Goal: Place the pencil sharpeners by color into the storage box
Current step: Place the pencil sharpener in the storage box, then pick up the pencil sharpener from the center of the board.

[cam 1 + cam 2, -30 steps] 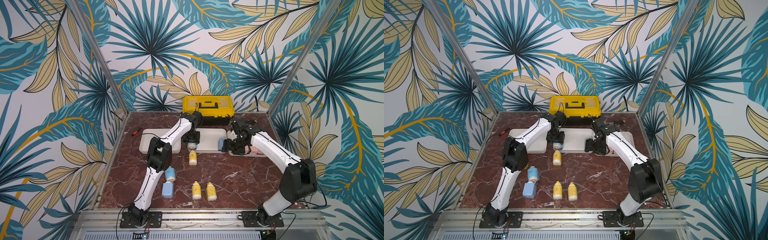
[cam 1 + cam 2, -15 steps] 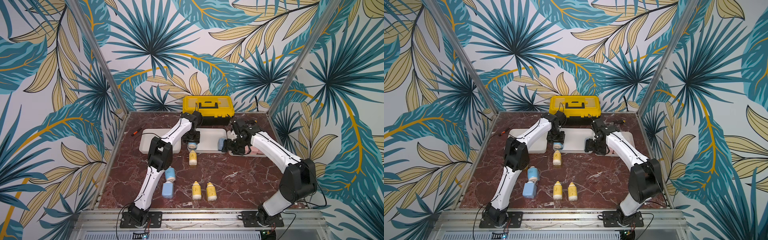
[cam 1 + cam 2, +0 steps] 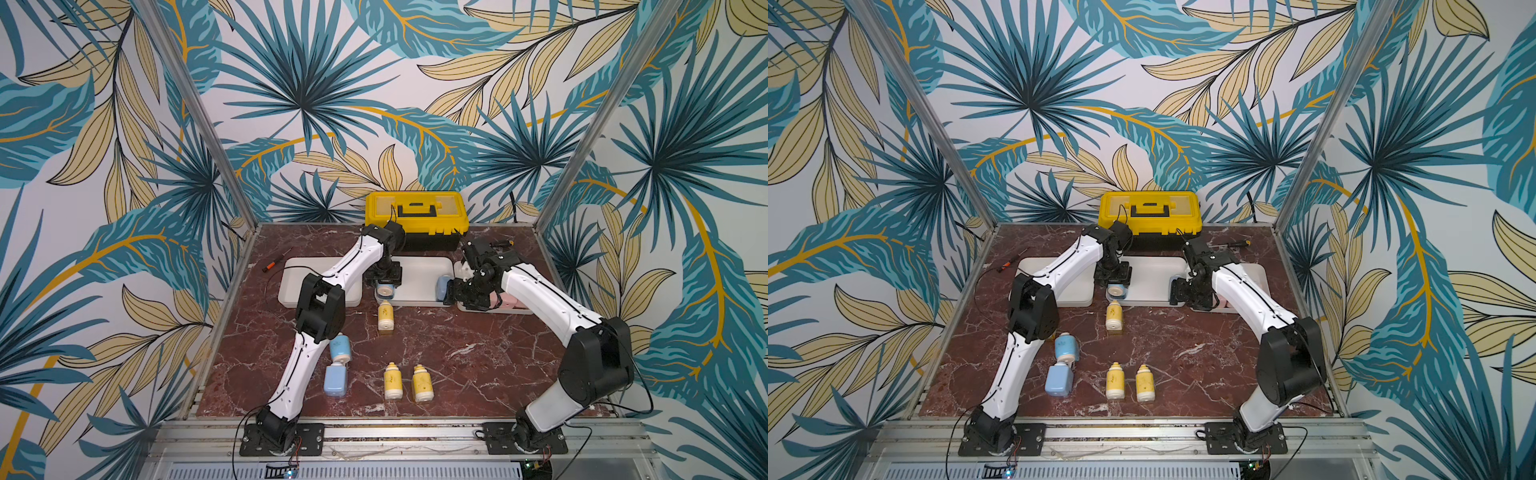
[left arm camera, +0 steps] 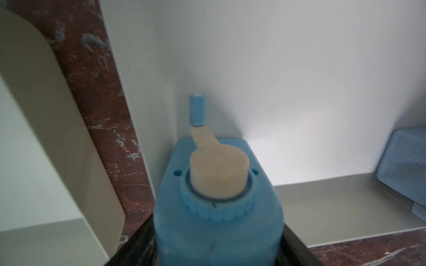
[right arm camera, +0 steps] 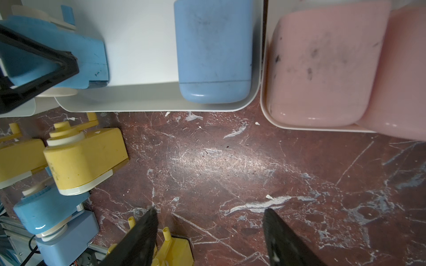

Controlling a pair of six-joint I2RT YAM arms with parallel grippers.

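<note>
My left gripper point(image 3: 384, 279) hangs over the left end of the middle white tray point(image 3: 419, 272). A light blue sharpener point(image 4: 217, 184) stands between its fingers point(image 4: 297, 244), crank end up in the tray corner; I cannot make out whether they still press on it. Another blue sharpener point(image 3: 441, 287) lies at that tray's right end. Pink sharpeners point(image 5: 322, 64) lie in the right tray point(image 5: 262, 103). My right gripper point(image 5: 209, 211) stands open over bare table in front of those two trays. Four yellow sharpeners point(image 3: 385, 316) point(image 3: 392, 380) point(image 3: 422, 377) and two blue ones point(image 3: 340, 348) point(image 3: 335, 379) lie on the table.
A third white tray point(image 3: 291, 286) sits at the left, partly under my left arm. A yellow-and-black toolbox point(image 3: 417, 216) stands against the back wall. A small screwdriver point(image 3: 276, 259) lies at the back left, another tool point(image 3: 1235, 244) at the back right.
</note>
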